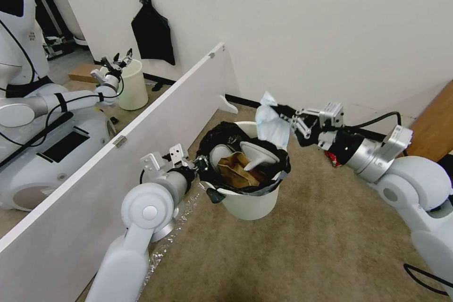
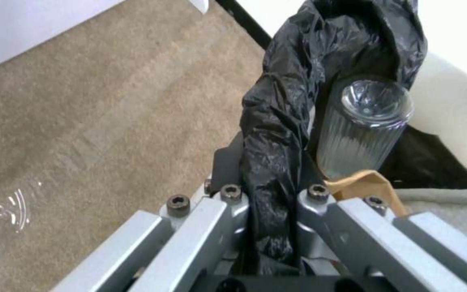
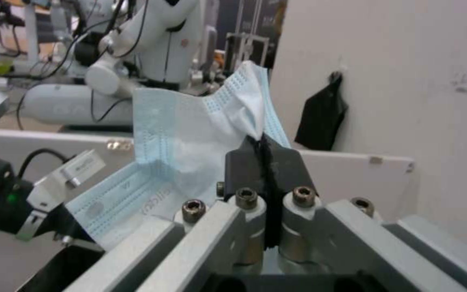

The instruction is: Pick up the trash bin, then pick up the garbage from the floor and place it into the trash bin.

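A white partition (image 1: 94, 170) runs along the robot's left side over tan carpet (image 1: 321, 226). The bin (image 1: 247, 203), white with a black liner (image 1: 222, 134) draped over its rim, hangs above the carpet just beside the partition. The left gripper (image 1: 200, 166) is clamped on the rim and liner at the bin's near-left edge; from the left wrist, the bunched liner (image 2: 268, 162) sits pinched between the closed jaws. Inside the bin lie white slippers (image 1: 257, 153), a brown paper bag (image 1: 238, 167) and a clear ribbed bottle (image 2: 363, 125). The right gripper (image 1: 289, 120) is above the bin's far rim, jaws closed on a pale blue face mask (image 1: 271, 122), which hangs over the bin opening. The right wrist view shows the mask (image 3: 190, 134) nipped between the fingertips. A red packet (image 1: 333, 159) lies on the carpet under the right arm.
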